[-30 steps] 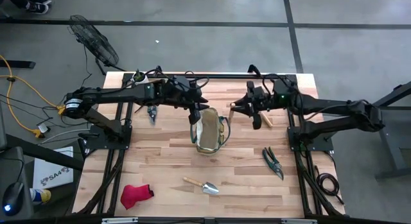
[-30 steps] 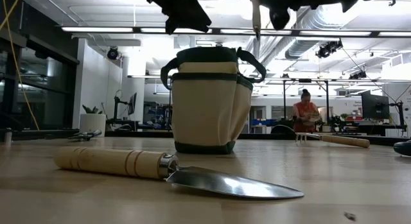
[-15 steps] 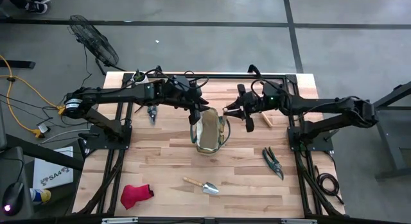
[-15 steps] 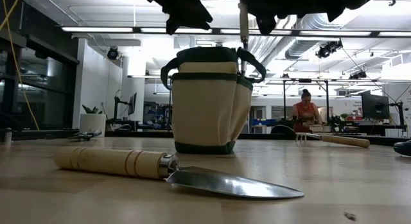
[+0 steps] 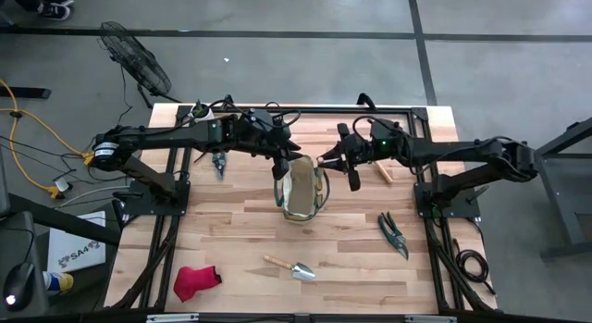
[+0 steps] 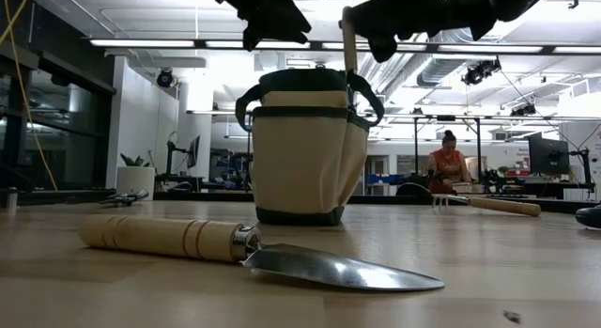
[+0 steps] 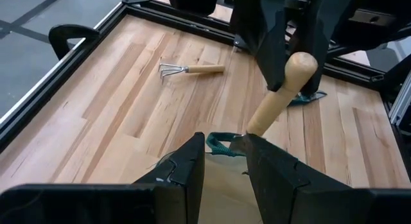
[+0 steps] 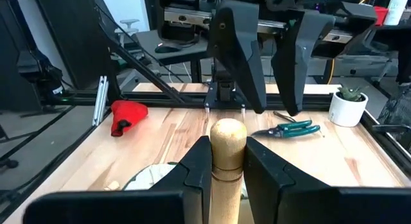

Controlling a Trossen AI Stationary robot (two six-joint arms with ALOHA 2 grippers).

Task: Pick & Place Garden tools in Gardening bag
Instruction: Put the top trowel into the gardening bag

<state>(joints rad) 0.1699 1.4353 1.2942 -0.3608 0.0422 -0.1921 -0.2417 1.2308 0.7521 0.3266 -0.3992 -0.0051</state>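
- Red soft fabric glove lies crumpled at the near-left of the pale wooden slatted table; limp and light, so best pinched at a raised fold.
- Dark-green-handled pruning shears lie far-left by the frame; hard, slick handles that may pivot, so I'd clamp both handles together.
- Left gripper hangs above the bag's left rim, fingers parted with nothing visibly between them; whether they touch the bag's green trim I can't tell.
- Tan canvas gardening bag with dark green trim and loop handles stands upright mid-table; soft walls, light, likely to tip if nudged.
- Wood-handled metal trowel lies near-centre; rigid, blade slick, so take it at the wooden handle.
- Right gripper sits over the bag's right rim, fingers clamped on the round wooden handle of a hand tool, handle up, lower end dipping into the bag mouth; stiff and smooth, could slip.
- Wood-handled small metal rake lies on the table beyond the bag, right side; grip its handle.
- Second green-handled shears lie at right, well apart from the bag.
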